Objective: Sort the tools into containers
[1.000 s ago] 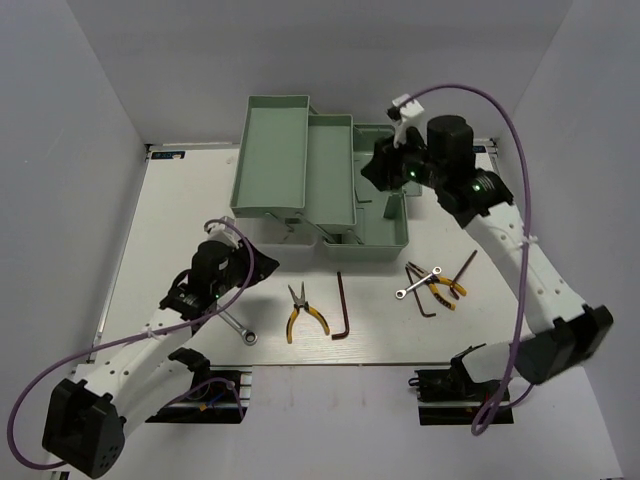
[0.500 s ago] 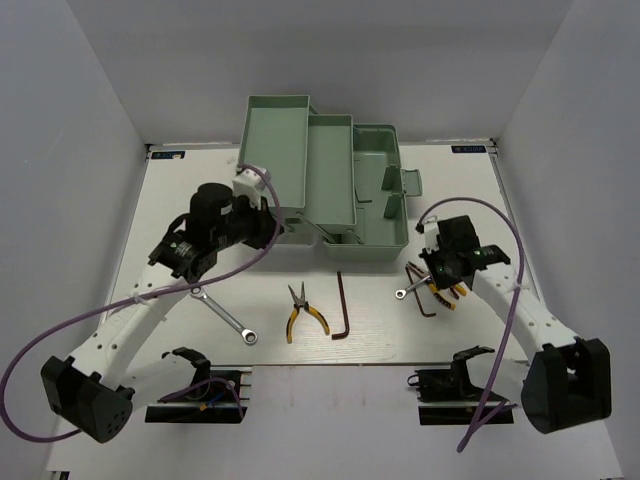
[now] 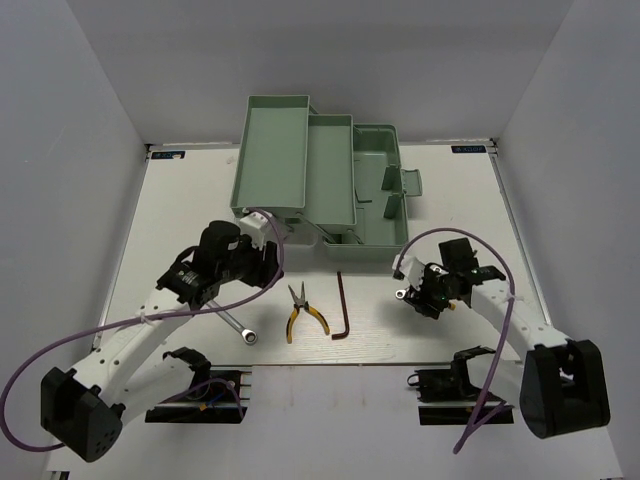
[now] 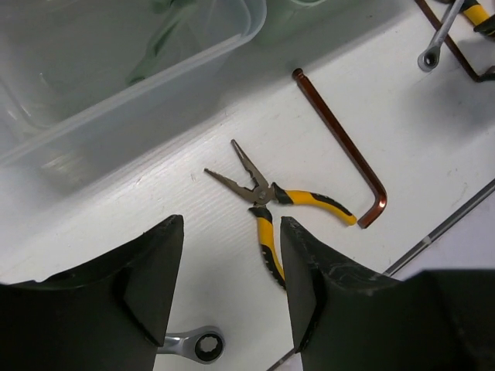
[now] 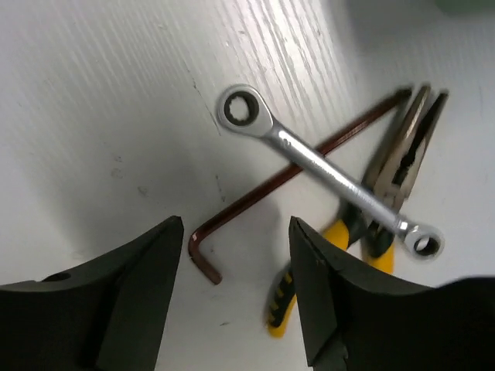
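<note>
Just ahead of the wide-open left gripper lie needle-nose pliers; the right gripper, also spread, faces a ratcheting wrench.

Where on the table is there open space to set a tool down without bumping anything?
Bare table left of the toolbox, and again right of it, toward the far edge. A narrow strip between the lone hex key and the right hand. Crowded: the tool pile under the right hand, and the pliers by the left hand.
</note>
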Tool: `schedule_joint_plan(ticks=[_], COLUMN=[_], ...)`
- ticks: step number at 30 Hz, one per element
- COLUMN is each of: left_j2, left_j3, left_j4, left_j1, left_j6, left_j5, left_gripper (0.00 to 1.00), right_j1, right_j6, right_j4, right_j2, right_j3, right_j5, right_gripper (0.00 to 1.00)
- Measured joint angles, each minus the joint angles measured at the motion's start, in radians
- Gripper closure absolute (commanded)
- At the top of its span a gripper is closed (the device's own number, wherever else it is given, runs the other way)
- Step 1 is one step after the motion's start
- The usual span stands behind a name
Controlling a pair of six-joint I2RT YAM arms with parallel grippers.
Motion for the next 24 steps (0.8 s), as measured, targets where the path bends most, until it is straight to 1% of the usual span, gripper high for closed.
schedule_joint_plan(ticks=[2, 5, 8, 12, 15, 19, 24], left_j2=[-0.023, -0.060, -0.076, -0.077, -0.077, -0.077, -0.077], left_j3=[-0.018, -0.033, -0.033, -0.033, -0.033, -0.033, -0.033], left_j4=[0.000, -0.001, 0.006, 0.010, 0.010, 0.010, 0.010], left_j1=[-0.002, -0.002, -0.002, -0.002, -0.002, -0.002, -0.002], left_j6=[0.000, 0.003, 0.003, 0.006, 0.006, 0.006, 0.006], left_j5=[-0.009, -0.024, -0.033, -0.037, -0.037, -0.038, -0.038], left_gripper=[0.37, 0.35, 0.35, 0.35, 0.35, 0.35, 0.35], right_j1=[-0.007, -0.022, -0.037, -0.057, -0.073, -0.097, -0.120], right_j6=[-0.101, -0.256, -0.385, -0.547, -0.662, -0.760, -0.806], right_j4=[-0.008, -0.053, -0.061, -0.108, -0.170, -0.245, -0.224], right_j2=[0.051, 0.125, 0.133, 0.176, 0.246, 0.309, 0.313], right_j3=[0.018, 0.103, 0.169, 0.219, 0.237, 0.260, 0.261], right_j5=[-0.031, -0.085, -0.128, -0.157, -0.159, -0.163, -0.166], right_gripper=[0.52, 0.51, 0.51, 0.51, 0.54, 0.55, 0.55])
